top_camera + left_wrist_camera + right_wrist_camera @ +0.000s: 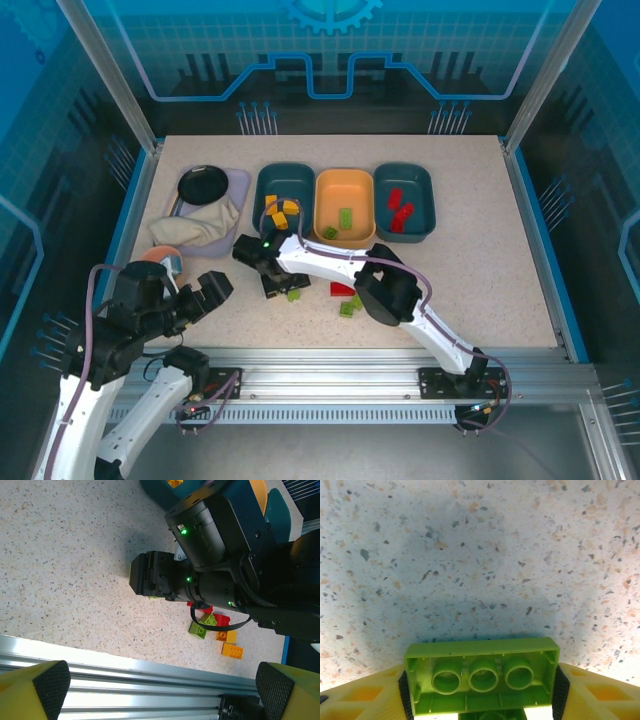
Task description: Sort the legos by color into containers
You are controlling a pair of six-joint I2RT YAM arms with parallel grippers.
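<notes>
A green brick (pixel 481 682) fills the near edge of the right wrist view. Its hollow underside faces the camera, a glossy plastic rectangle with three round tubes in a row. The right gripper (pixel 480 692) holds it by the short ends, with a black rubber pad (pixel 406 695) pressed to each end and yellow fingers behind. Beyond the brick lies the table (pixel 480 555), a pale matte surface flecked with grey and brown, darkened by a soft shadow.

From above, the right gripper (pixel 274 288) sits low over the table just in front of the left teal tray (pixel 285 170). A few loose bricks lie close by to its right: a red one (pixel 341 289) and green ones (pixel 350 305). The left wrist view shows the same cluster with small orange bricks (pixel 231 650) beside it.

Three shallow trays with rounded corners stand in a row at the far side. The left teal tray holds orange-yellow bricks (pixel 278 208), the orange tray (pixel 345 175) holds green bricks (pixel 345 218), and the right teal tray (pixel 404 170) holds red bricks (pixel 400 212).

The left gripper (pixel 160 690) hangs over the front-left part of the table. Its jaws stand wide, with nothing between the dimpled black pads (pixel 47 687).

At the far left a black round dish (pixel 203 183) and a crumpled cloth (pixel 200 225) rest on a lilac tray (pixel 240 180).
</notes>
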